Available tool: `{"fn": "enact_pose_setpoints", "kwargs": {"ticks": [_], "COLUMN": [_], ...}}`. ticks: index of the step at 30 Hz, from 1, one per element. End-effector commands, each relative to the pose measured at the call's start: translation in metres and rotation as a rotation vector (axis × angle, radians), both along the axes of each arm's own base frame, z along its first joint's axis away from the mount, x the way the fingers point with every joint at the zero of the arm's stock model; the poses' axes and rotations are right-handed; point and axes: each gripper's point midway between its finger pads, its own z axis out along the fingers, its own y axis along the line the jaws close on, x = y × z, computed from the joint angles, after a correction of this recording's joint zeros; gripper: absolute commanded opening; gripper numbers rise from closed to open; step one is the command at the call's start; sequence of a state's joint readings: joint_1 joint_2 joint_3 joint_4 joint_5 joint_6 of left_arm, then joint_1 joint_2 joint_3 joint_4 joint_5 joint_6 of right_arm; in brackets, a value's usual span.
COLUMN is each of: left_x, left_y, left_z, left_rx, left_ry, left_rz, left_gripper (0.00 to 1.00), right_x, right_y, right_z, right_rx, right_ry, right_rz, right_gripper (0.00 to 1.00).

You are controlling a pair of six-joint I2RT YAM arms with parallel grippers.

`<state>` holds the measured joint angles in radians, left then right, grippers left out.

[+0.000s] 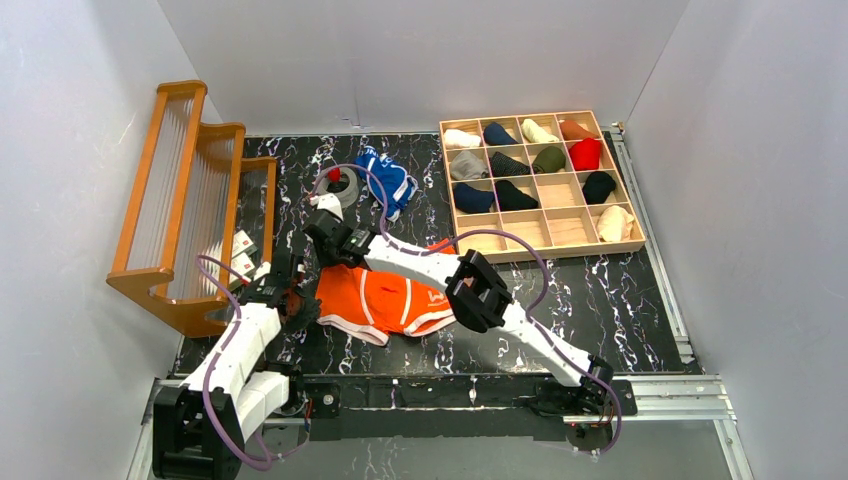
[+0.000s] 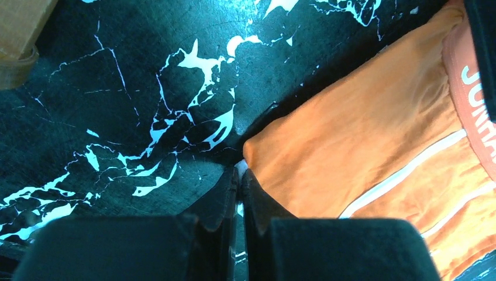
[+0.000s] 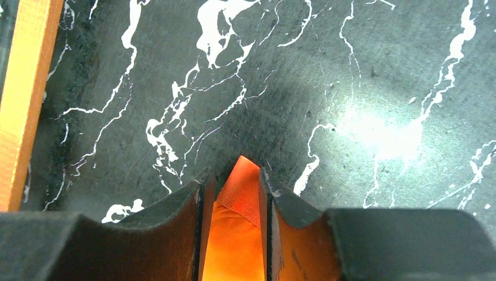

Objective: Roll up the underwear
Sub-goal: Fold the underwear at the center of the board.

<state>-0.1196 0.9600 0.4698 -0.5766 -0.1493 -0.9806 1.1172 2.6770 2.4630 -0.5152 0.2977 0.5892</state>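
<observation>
Black marbled table (image 1: 620, 290): the orange underwear (image 1: 385, 300) lies spread flat between your arms, likely so you can roll it from one edge. The blue underwear (image 1: 385, 180) waits well apart, farther back. Your right gripper (image 3: 236, 175) is closing on an orange corner between its fingers. Your left gripper (image 2: 240, 175) is closed and seems to pinch the hem corner at its tips.

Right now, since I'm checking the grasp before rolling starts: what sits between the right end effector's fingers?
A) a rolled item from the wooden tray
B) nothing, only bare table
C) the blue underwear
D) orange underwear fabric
D: the right wrist view shows the orange underwear filling the gap between the fingers of the right end effector, while the blue underwear lies apart, farther back.
</observation>
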Motion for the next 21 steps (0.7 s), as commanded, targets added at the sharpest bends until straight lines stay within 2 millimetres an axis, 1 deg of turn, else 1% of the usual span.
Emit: {"fn": "enact_pose_setpoints", "kwargs": {"ticks": [1, 4, 7, 9, 10, 11, 13, 14, 15, 17, 20, 21], "left_x": [-0.005, -0.004, -0.004, -0.003, -0.003, -0.003, -0.001, 0.0, 0.001, 0.002, 0.005, 0.009], "left_y": [0.001, 0.002, 0.002, 0.003, 0.003, 0.003, 0.003, 0.004, 0.004, 0.006, 0.011, 0.011], "left_z": [0.0, 0.0, 0.001, 0.001, 0.001, 0.002, 0.004, 0.005, 0.007, 0.013, 0.027, 0.034], "left_rx": [-0.009, -0.009, -0.005, -0.002, 0.001, 0.003, 0.005, 0.008, 0.011, 0.022, 0.051, 0.057], "left_ry": [-0.002, -0.008, -0.007, -0.008, -0.006, -0.006, -0.013, -0.017, -0.021, -0.023, -0.028, -0.043], "left_rz": [0.037, 0.041, 0.042, 0.037, 0.034, 0.031, 0.027, 0.026, 0.026, 0.024, 0.022, 0.017], "left_gripper": [0.0, 0.0, 0.0, 0.0, 0.0, 0.0, 0.0, 0.0, 0.0, 0.0, 0.0, 0.0], "right_x": [-0.017, -0.017, -0.015, -0.015, -0.016, -0.016, -0.015, -0.014, -0.012, -0.006, 0.007, 0.011], "right_y": [-0.044, -0.045, -0.043, -0.04, -0.037, -0.032, -0.022, -0.017, -0.01, -0.002, -0.002, -0.003], "right_z": [-0.087, -0.089, -0.087, -0.082, -0.077, -0.07, -0.051, -0.04, -0.022, 0.006, 0.048, 0.061], "right_rx": [-0.286, -0.298, -0.299, -0.288, -0.275, -0.255, -0.205, -0.176, -0.13, -0.048, 0.065, 0.109], "right_ry": [0.0, -0.012, -0.023, -0.025, -0.023, -0.024, -0.031, -0.033, -0.039, -0.026, 0.017, 0.038], "right_rz": [-0.007, -0.002, 0.005, 0.013, 0.025, 0.034, 0.053, 0.062, 0.072, 0.093, 0.098, 0.1], "right_gripper": [0.39, 0.36, 0.3, 0.22, 0.16, 0.13, 0.08, 0.07, 0.07, 0.07, 0.07, 0.07]}}
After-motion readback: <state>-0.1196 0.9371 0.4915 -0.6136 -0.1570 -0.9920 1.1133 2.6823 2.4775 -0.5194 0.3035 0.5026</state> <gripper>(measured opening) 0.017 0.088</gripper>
